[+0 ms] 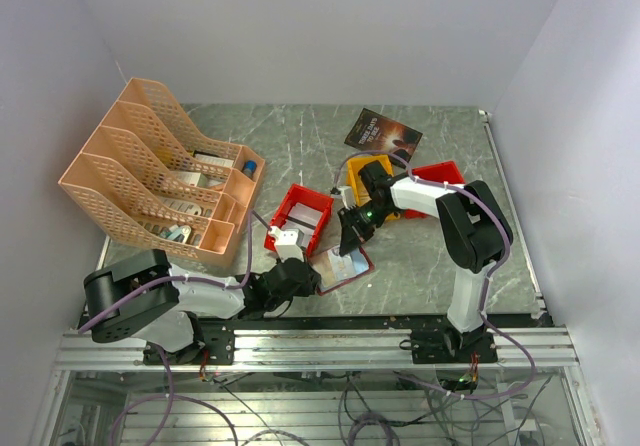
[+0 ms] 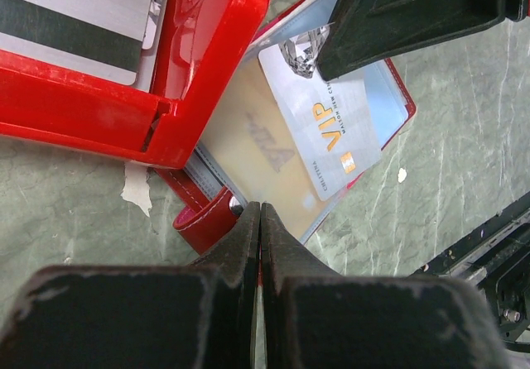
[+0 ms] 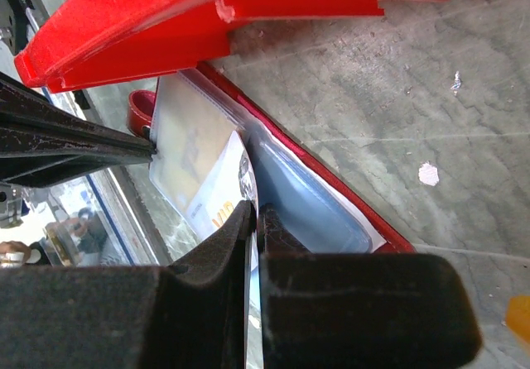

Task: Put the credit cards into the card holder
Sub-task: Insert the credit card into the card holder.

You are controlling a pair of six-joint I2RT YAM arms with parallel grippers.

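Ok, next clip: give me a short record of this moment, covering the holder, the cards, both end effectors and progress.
card holder: open on the table, partly under the red bin
VIP card: lying slanted on the holder's pale inner pockets, seemingly not tucked in
second card: behind a clear pocket, print blurred
left end effector: shut, pinching the holder's near edge
right end effector: shut on the VIP card's edge
progress: partway; a striped card lies in the red bin

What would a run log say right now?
left gripper: shut on card holder edge | right gripper: shut on VIP card | stage: card over open holder
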